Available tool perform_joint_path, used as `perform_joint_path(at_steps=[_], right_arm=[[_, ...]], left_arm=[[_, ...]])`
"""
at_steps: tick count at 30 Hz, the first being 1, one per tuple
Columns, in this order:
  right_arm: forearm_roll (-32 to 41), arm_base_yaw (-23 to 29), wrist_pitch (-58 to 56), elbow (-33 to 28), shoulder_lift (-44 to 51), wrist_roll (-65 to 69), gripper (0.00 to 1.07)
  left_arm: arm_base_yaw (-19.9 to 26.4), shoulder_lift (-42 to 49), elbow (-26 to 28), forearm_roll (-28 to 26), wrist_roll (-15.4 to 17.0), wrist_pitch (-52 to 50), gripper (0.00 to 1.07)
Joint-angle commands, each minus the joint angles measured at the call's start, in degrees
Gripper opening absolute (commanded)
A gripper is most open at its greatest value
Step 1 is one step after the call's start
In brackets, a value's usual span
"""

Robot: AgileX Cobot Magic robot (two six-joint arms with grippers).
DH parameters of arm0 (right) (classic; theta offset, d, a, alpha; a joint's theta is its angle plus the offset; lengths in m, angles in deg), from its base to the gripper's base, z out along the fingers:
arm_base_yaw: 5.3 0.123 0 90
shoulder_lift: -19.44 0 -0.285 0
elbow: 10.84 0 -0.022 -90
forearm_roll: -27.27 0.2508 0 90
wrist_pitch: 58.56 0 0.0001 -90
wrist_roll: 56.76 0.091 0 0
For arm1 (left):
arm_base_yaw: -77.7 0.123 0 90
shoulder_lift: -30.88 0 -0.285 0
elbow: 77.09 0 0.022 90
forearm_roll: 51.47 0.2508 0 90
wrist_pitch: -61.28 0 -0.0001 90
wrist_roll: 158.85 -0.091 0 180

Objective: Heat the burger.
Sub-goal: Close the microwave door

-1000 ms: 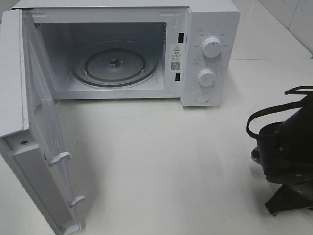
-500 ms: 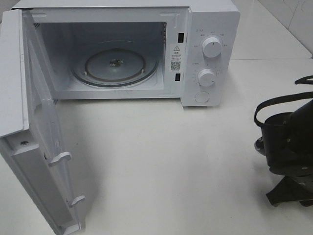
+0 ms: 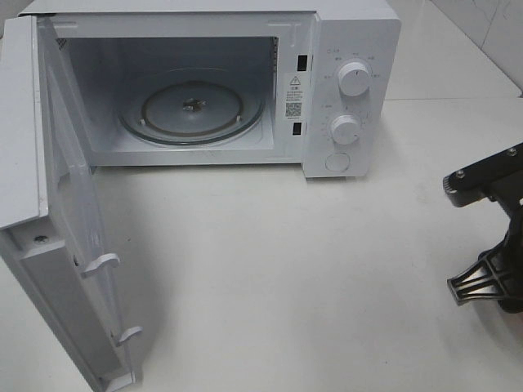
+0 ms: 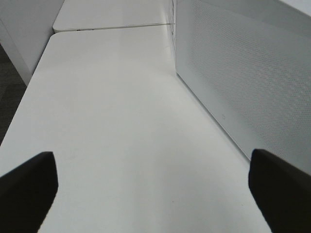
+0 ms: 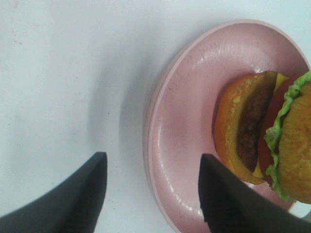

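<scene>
**Burger on its plate, microwave door open**

You see the burger (image 5: 265, 136) only through the right wrist camera. It lies tipped on its side on a round pink plate (image 5: 184, 145), so its layers face the camera: an orange-brown bun, a dark patty, a sliver of yellow cheese, red tomato and a frill of green lettuce. The plate sits on the white bench (image 5: 63, 73).

Your right tool (image 5: 150, 194) hangs over the near rim of the plate. Its two dark fingers (image 5: 82, 199) are spread apart, one over bare bench and the other over the plate's inner surface. Nothing is between them, and neither touches the burger. The tool is released.

In the overhead view the burger is out of frame, and just a sliver of the plate shows below your right arm. Part of your right arm (image 3: 490, 237) shows, at the right edge of the bench.

The white microwave (image 3: 351, 82) stands at the back of the bench. Its door (image 3: 57, 220) is swung wide to the left. Inside lies a round glass turntable (image 3: 192, 108), bare. Two round knobs (image 3: 355, 79) and a round button sit one below another on the panel to the right of the opening.

Your left tool (image 4: 150, 189) is also released, with its dark fingertips (image 4: 29, 189) wide apart over bare bench. A white perforated panel (image 4: 243, 77) stands close beside it.
</scene>
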Motion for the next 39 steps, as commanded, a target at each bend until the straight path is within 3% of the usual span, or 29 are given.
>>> perform_joint_path(at_steps=[1, 7, 9, 12, 14, 17, 19, 22, 34, 39], right_arm=[[1.89, -0.17, -0.57, 0.17, 4.47, -2.98, 0.57], [8.77, -0.17, -0.86, 0.17, 18.68, -12.03, 0.61], [12.95, -0.17, -0.86, 0.17, 24.52, -18.79, 0.71], [14.67, -0.17, -0.92, 0.17, 26.36, -21.31, 0.75], [22.00, -0.17, -2.46, 0.17, 32.49, -28.93, 0.85], [24.01, -0.17, -3.15, 0.17, 34.09, -30.42, 0.85], [31.05, -0.17, -6.76, 0.17, 39.08, -37.07, 0.84], [34.43, -0.17, -9.22, 0.17, 42.11, -41.48, 0.83], [36.55, -0.17, -19.31, 0.17, 50.48, -43.89, 0.79], [36.33, -2.41, -16.62, -0.23, 60.73, -44.00, 0.77]], left_arm=[[0.23, 1.20, -0.17, 0.23, 0.00, -0.46, 1.00], [0.23, 1.20, -0.17, 0.23, 0.00, -0.46, 1.00], [0.23, 1.20, -0.17, 0.23, 0.00, -0.46, 1.00], [0.23, 1.20, -0.17, 0.23, 0.00, -0.46, 1.00], [0.23, 1.20, -0.17, 0.23, 0.00, -0.46, 1.00], [0.23, 1.20, -0.17, 0.23, 0.00, -0.46, 1.00], [0.23, 1.20, -0.17, 0.23, 0.00, -0.46, 1.00], [0.23, 1.20, -0.17, 0.23, 0.00, -0.46, 1.00], [0.23, 1.20, -0.17, 0.23, 0.00, -0.46, 1.00], [0.23, 1.20, -0.17, 0.23, 0.00, -0.46, 1.00]])
